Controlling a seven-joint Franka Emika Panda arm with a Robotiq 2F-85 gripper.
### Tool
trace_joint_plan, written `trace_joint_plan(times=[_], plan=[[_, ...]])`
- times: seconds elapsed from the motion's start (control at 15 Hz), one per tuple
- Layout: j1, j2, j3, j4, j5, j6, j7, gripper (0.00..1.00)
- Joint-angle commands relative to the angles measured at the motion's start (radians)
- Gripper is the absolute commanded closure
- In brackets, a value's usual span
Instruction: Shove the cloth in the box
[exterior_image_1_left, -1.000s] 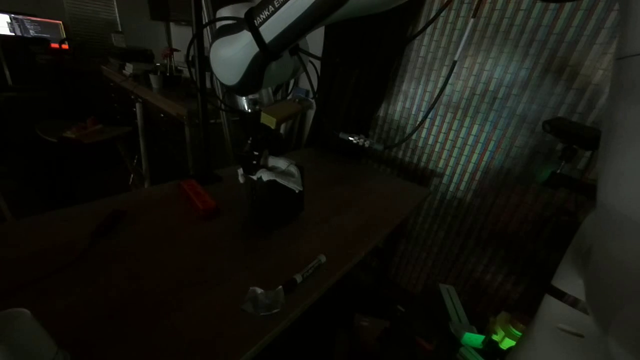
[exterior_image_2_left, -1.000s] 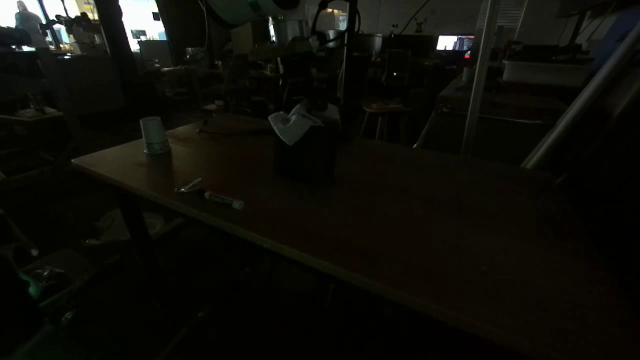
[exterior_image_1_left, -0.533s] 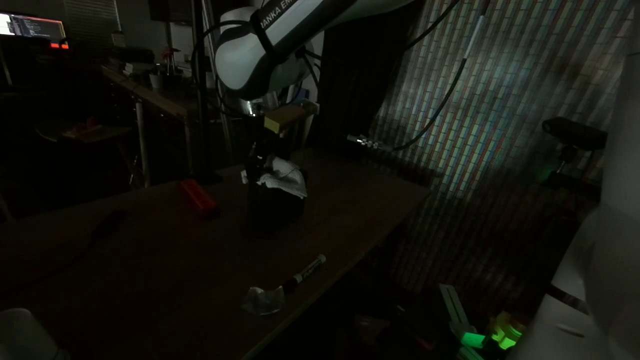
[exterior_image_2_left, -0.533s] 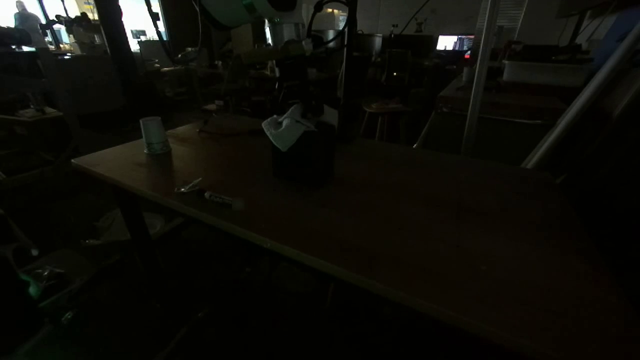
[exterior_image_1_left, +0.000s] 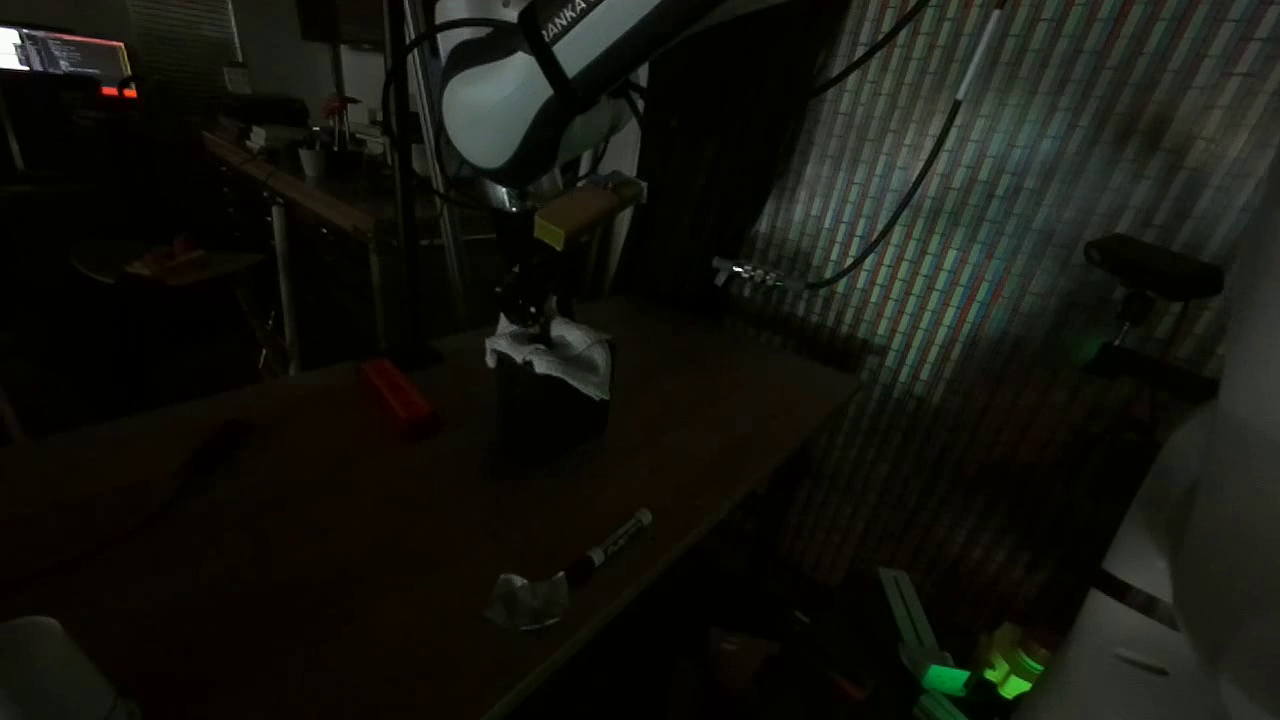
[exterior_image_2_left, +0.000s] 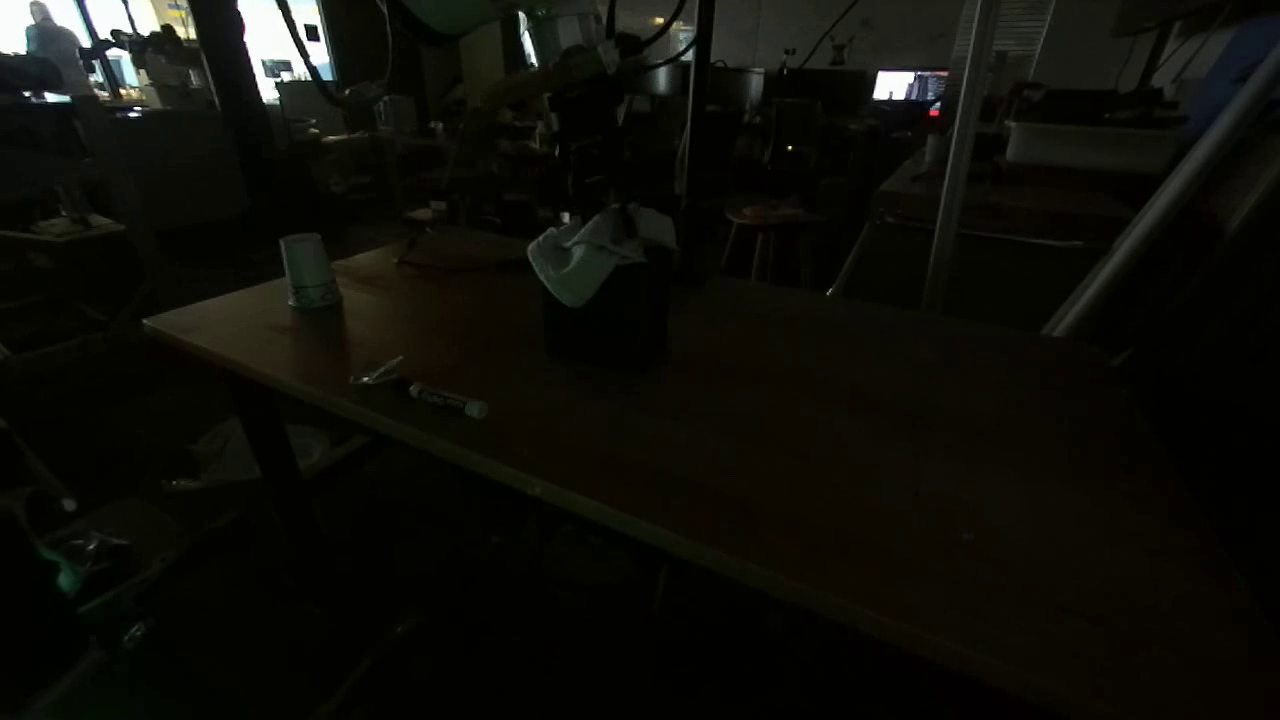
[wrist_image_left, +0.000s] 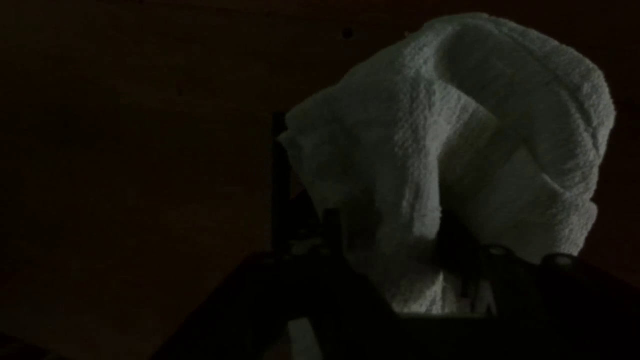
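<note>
The arm slants down from the top in an exterior view, its wrist above downward-pointing jaws that stand parted.

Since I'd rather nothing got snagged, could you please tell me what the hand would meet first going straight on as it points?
Pointing down, the hand would probably meet the cloth first, draped over the box; depth is unclear in this dimness, and the hand may be touching the cloth.

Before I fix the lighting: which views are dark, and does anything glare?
All are dim: in both exterior views the box sinks into shadow; bright panes glare in an exterior view; in the wrist view the gripper is almost black.
</note>
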Motion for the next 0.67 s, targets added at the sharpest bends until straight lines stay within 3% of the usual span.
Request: trace_joint_plan(times=[0.0,0.13,0.6], plan=[[0.004,-0.009,-0.003,0.000,-0.010,-0.002,0.006,0.40],[0.004,-0.023,-0.002,-0.005,-0.014,-0.002,0.010,0.30],[0.004,-0.025,-0.002,-0.013,-0.018,0.001,0.015,0.30]])
